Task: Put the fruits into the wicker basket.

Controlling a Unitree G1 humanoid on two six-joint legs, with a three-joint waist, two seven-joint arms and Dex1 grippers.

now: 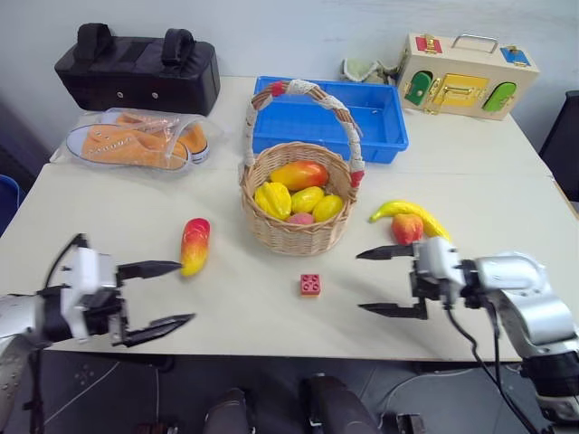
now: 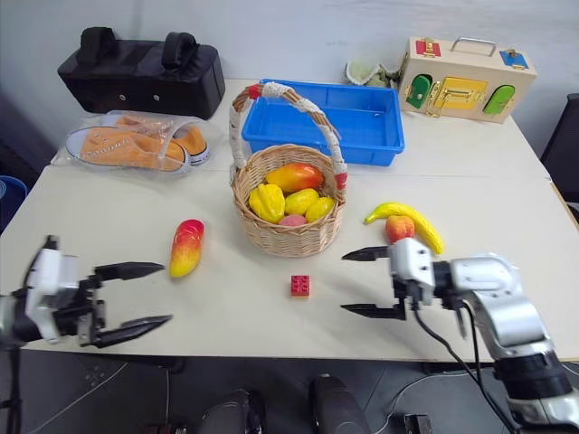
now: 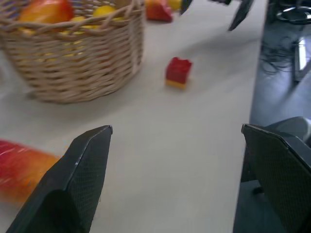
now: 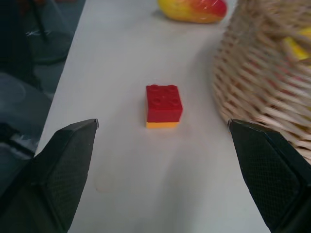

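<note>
On the counter (image 1: 507, 172), the wicker basket (image 1: 298, 231) sits mid-way, with four or five fruits already inside, though the pile makes the count unsure. Three fruits lie outside it: a red-to-yellow mango (image 1: 194, 245) to its left, and on its right a yellow banana (image 1: 407, 212) with a small red-orange fruit (image 1: 406, 227) touching it. One red toy brick (image 1: 310, 285) lies near the front edge, between the two arms. Just behind the basket is a blue tray (image 1: 380, 127); far left a black bag (image 1: 136, 72) and bagged orange shoes (image 1: 131, 140); far right a wooden latch box (image 1: 466, 77). The left gripper (image 1: 154, 294) hovers near the mango, fingers wide apart and empty. The right gripper (image 1: 389, 281) hovers just in front of the banana, fingers likewise spread.
</note>
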